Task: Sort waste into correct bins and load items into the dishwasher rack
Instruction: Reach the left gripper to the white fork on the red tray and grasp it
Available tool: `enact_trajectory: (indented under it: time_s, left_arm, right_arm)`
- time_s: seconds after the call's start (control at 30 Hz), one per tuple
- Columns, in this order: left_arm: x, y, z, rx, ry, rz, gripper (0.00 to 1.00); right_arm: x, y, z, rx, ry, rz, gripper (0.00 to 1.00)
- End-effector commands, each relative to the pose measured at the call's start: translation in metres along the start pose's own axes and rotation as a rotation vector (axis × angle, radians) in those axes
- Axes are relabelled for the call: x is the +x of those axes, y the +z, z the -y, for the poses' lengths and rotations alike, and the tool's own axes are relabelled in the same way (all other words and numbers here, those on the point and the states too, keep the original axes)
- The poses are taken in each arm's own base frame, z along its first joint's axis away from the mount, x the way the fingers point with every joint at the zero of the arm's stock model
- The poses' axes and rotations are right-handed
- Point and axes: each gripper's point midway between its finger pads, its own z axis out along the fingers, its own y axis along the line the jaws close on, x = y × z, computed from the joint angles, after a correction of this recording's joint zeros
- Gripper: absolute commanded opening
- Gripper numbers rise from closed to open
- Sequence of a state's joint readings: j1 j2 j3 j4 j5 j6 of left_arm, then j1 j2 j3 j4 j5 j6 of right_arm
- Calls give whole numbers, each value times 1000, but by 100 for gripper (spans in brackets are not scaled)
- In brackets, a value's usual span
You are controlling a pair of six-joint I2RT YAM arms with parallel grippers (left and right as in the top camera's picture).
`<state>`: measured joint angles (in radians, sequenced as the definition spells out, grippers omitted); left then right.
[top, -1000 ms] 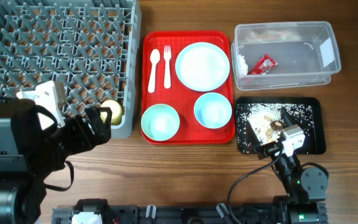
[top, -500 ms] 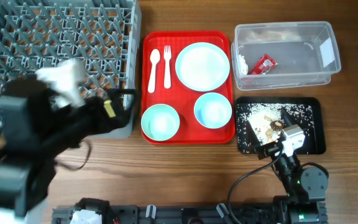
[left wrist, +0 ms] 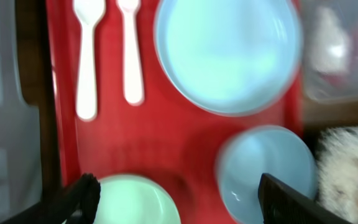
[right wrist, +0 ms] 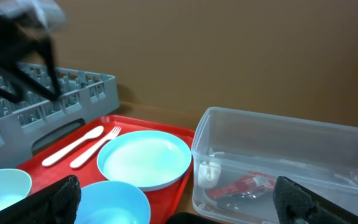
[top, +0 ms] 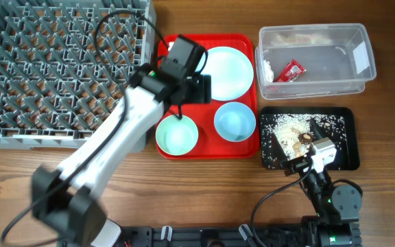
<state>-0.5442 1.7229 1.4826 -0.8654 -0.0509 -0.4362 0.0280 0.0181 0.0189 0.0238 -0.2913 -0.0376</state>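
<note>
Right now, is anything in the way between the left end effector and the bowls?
Nothing visible is. The left end effector hangs open over the red tray, with the left bowl and the right bowl uncovered below it.

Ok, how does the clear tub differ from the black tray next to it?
The clear tub is see-through with tall walls, while the black tray is opaque and shallow. The tub holds a red wrapper; the tray holds scattered pale crumbs. The tub sits farther from the robot, the tray nearer. Both are rectangular, similar in footprint, and lie to the right of the red serving tray.
</note>
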Motion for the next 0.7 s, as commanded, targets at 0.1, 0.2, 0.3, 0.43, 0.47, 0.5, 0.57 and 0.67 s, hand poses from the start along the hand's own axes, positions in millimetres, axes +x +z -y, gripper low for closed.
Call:
enact_trajectory:
  time_s: [0.1, 0.2, 0.3, 0.43, 0.47, 0.5, 0.57, 0.67]
  left_arm:
    - [-22, 77, -36, -121, -7, 15, 73]
    - [-31, 94, -45, -124, -15, 34, 65]
    - [-38, 104, -49, -100, -49, 44, 50]
    - [-48, 109, -39, -17, -57, 66, 50]
    - [-50, 111, -38, -15, -57, 76, 49]
    - [-52, 114, -38, -12, -57, 82, 49]
    - [-51, 122, -37, -10, -55, 83, 48]
    - [-48, 136, -39, -19, -46, 71, 47]
  right_arm:
    - [3, 0, -2, -10, 10, 4, 100]
    - [3, 0, -2, -11, 10, 4, 100]
    - [3, 0, -2, -10, 10, 4, 100]
    - [3, 0, -2, -10, 10, 4, 100]
    - [3, 0, -2, -11, 10, 4, 100]
    - [3, 0, -2, -11, 10, 4, 100]
    - [3, 0, -2, -11, 10, 4, 100]
    - [3, 0, -2, -10, 10, 4, 99]
